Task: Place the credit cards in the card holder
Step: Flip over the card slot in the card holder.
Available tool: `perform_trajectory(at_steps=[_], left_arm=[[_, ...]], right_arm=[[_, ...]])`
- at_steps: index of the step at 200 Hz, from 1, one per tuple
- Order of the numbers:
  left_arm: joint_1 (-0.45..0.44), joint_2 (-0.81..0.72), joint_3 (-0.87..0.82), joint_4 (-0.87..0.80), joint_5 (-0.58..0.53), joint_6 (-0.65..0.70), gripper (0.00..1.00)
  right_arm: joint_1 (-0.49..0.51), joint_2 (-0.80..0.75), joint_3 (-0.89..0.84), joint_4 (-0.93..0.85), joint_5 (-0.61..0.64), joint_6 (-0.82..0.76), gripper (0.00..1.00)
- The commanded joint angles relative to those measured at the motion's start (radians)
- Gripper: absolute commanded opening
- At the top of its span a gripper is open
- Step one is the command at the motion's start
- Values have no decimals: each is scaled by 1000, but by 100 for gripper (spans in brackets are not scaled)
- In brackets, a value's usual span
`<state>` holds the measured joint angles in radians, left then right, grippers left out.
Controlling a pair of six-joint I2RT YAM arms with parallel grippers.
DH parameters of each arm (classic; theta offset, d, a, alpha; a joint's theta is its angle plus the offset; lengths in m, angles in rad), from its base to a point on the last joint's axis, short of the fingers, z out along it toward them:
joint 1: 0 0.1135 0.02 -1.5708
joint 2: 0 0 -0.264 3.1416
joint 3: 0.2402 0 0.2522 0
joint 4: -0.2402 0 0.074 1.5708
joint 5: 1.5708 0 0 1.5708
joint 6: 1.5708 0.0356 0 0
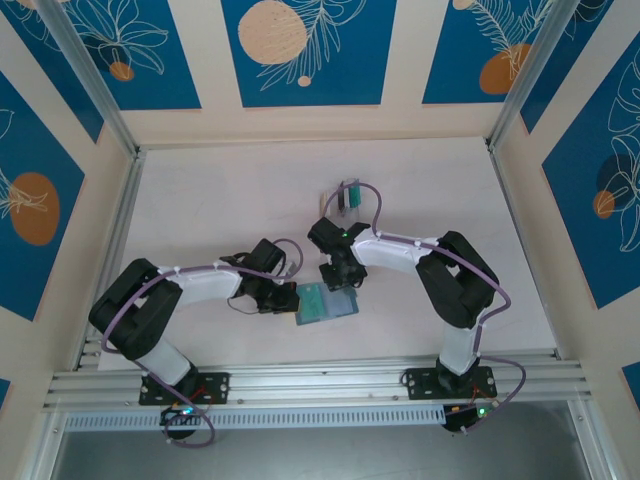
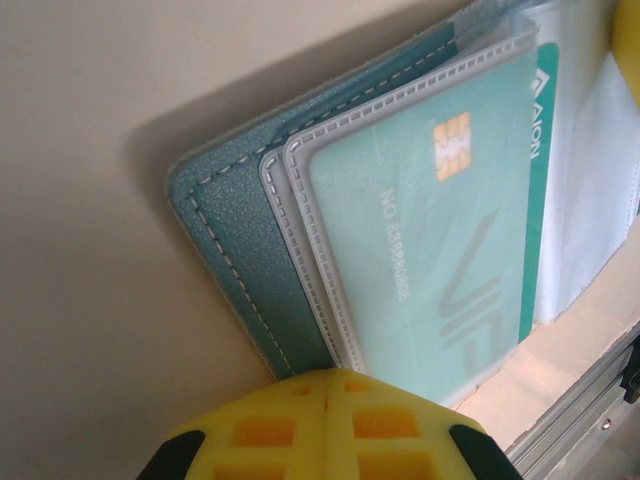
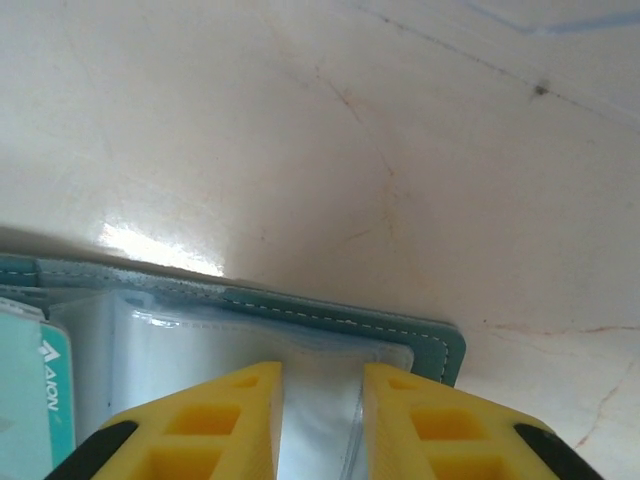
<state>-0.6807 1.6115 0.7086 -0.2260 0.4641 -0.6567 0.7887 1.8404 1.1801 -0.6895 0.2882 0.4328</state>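
The slate-teal card holder (image 1: 328, 304) lies open on the table between the two arms. A teal-green credit card (image 2: 440, 250) with a gold chip sits inside its top see-through pocket, and the card's uncovered end sticks out of it. My left gripper (image 2: 345, 378) is shut, its yellow pads together over the holder's (image 2: 235, 230) left edge. My right gripper (image 3: 322, 400) is open by a narrow gap, its fingers down over the pale pockets (image 3: 200, 350) of the right half, near the holder's corner (image 3: 440, 350). The green card's end (image 3: 45, 400) shows at the left.
A clear acrylic slotted rack (image 1: 347, 197) stands behind the right gripper (image 1: 342, 283), with a teal card upright in it. The aluminium rail (image 1: 320, 378) runs along the near table edge, close to the holder. Patterned walls enclose the table.
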Motion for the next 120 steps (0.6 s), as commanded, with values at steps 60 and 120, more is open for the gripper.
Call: perform_trajectory(at_steps=[60,120], left_arm=[[-24,105,-46,42,-67,-6,4],[-24,113,-46,46,-68,-6,4]], right_arm=[[10,11,-12,-33,45,-4,13],[24,-23,25,-72,91,-12,0]])
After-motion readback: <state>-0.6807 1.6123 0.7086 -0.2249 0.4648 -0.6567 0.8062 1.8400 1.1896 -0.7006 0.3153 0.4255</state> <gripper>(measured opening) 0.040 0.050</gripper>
